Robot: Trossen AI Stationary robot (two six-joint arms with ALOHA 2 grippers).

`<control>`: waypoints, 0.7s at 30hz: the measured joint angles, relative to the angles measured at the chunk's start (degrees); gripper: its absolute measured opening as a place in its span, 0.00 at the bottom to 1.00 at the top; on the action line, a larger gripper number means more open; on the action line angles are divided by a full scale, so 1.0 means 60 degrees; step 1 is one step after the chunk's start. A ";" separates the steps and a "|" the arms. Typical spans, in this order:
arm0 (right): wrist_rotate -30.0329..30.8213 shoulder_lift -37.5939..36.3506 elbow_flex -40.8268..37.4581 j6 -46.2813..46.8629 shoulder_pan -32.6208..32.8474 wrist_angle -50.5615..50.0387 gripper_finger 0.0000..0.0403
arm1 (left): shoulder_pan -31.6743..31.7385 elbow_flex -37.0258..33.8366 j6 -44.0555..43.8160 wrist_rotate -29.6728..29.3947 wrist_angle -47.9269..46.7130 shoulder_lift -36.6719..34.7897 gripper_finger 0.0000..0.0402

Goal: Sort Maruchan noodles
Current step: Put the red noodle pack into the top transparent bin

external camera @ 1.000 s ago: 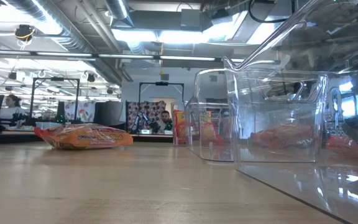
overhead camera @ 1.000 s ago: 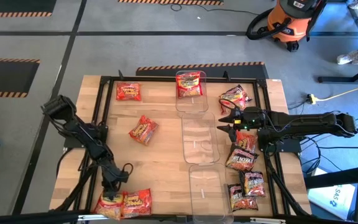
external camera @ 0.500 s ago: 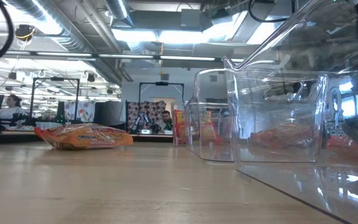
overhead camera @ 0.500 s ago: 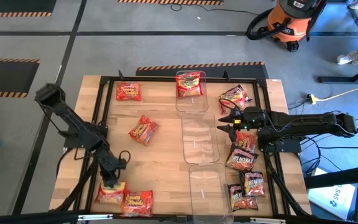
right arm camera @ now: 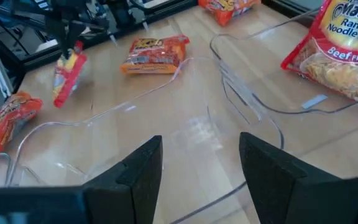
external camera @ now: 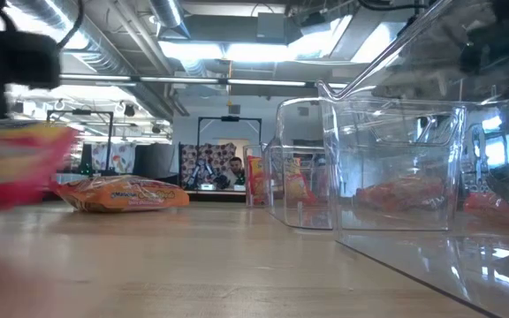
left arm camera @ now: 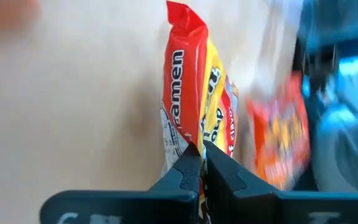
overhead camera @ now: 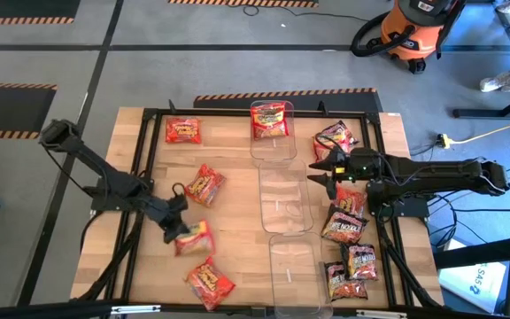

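My left gripper [overhead camera: 176, 227] is shut on a red-yellow noodle packet [overhead camera: 193, 237] held above the table's near left part; the low view shows this packet [external camera: 16, 168] blurred and off the wood. Other packets lie flat on the table: an orange one [overhead camera: 209, 282] near the front edge, one [overhead camera: 204, 184] at mid-left, one [overhead camera: 182, 130] at the far left. One packet [overhead camera: 270, 120] lies in the far clear bin. My right gripper [overhead camera: 322, 169] is open at the middle clear bin's [overhead camera: 286, 202] right rim, with nothing between its fingers. My left gripper pinches one end edge of the red-yellow packet [left arm camera: 188, 134] between its two fingertips. The fingers slant down toward the table. The packet [right arm camera: 67, 73] hangs below the fingers, edge-on and clear of the table.
Three clear bins stand in a row down the table's middle, the near one [overhead camera: 295, 266] at the front edge. Several more packets [overhead camera: 345, 221] lie along the right side beside my right arm. A black frame [overhead camera: 149, 115] runs around the table.
My left gripper has risen from the table's near left corner and gone toward the bins, tipping up as it went, with the red-yellow packet lifted clear. The orange packet that lay beside it has slid a little rightward and turned. My right gripper has stayed open.
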 joint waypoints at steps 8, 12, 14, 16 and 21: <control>0.1282 0.0000 -0.0025 -0.0640 0.0000 0.0121 0.48 | 0.1267 0.0000 0.2461 -0.1903 0.1608 0.0030 0.00; 0.1650 0.0000 -0.0029 -0.0968 -0.0004 0.0630 0.49 | 0.1892 0.0000 0.3495 -0.2285 0.2421 0.0030 0.00; 0.1507 0.0000 -0.0029 -0.0990 -0.0004 0.0847 0.52 | 0.2192 0.0000 0.3889 -0.2299 0.2733 0.0030 0.00; 0.1361 0.0000 -0.0029 -0.0952 -0.0004 0.1084 0.58 | 0.2459 0.0000 0.4269 -0.2292 0.3119 0.0030 0.00; 0.1125 0.0151 -0.0033 -0.0421 -0.0004 0.1812 0.75 | 0.3033 0.0000 0.5519 -0.2300 0.4275 0.0030 0.00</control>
